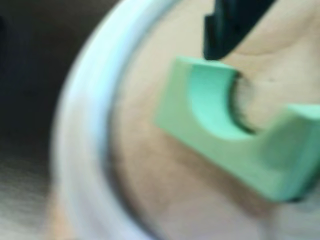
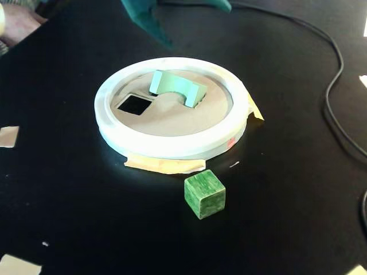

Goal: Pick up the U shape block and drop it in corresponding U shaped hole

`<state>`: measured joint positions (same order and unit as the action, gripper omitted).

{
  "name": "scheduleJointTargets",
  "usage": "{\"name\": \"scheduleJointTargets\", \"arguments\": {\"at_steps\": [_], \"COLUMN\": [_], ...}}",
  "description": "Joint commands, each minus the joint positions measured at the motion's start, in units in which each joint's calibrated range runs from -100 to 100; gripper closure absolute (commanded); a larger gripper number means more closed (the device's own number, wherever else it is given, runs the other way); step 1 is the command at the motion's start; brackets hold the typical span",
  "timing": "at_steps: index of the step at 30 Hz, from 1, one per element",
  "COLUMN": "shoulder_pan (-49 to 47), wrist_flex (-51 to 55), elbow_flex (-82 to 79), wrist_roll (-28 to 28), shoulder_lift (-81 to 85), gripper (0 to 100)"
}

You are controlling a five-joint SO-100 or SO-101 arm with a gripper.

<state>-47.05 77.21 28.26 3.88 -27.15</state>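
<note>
The light green U shape block [image 2: 172, 85] sits on the wooden disc [image 2: 172, 117] inside the white ring [image 2: 172, 146], right of the square hole [image 2: 134, 104]. It stands proud of the disc, its curved notch facing front, slightly left. In the wrist view the block [image 1: 220, 135] fills the centre, with a dark gap of a hole [image 1: 242, 107] behind its curve; the U shaped hole is mostly hidden under it. My teal gripper [image 2: 196, 25] hangs above and behind the ring, jaws apart, holding nothing. One dark finger [image 1: 230, 30] shows just above the block's end.
A dark green cube [image 2: 204, 193] lies on the black table in front of the ring. Tape strips [image 2: 163, 165] hold the ring down. A black cable [image 2: 335, 86] runs along the right side. Paper scraps [image 2: 8, 136] lie at the left edge.
</note>
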Motion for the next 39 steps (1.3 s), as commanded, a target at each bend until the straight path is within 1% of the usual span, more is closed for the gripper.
{"name": "scheduleJointTargets", "arguments": {"at_steps": [1,7,13,17,23,27,30,33,39], "shoulder_pan": [1.5,1.4,2.5,2.5,3.2,1.9,1.0,-2.5,-2.8], "wrist_flex": [-1.9,-2.8,-9.5,-9.5,-9.5,-11.0,-15.7,-20.4,-19.6], "elbow_flex": [0.8,0.7,0.1,0.8,0.3,0.9,0.7,0.6,0.0], "wrist_roll": [-1.1,-1.3,-2.6,-2.6,-2.6,-2.3,-2.1,-2.0,-2.0], "shoulder_lift": [-1.3,-4.3,-6.1,-10.9,-11.3,-11.2,-11.2,-11.2,-11.2], "gripper": [0,0,0,0,0,0,0,0,0]}}
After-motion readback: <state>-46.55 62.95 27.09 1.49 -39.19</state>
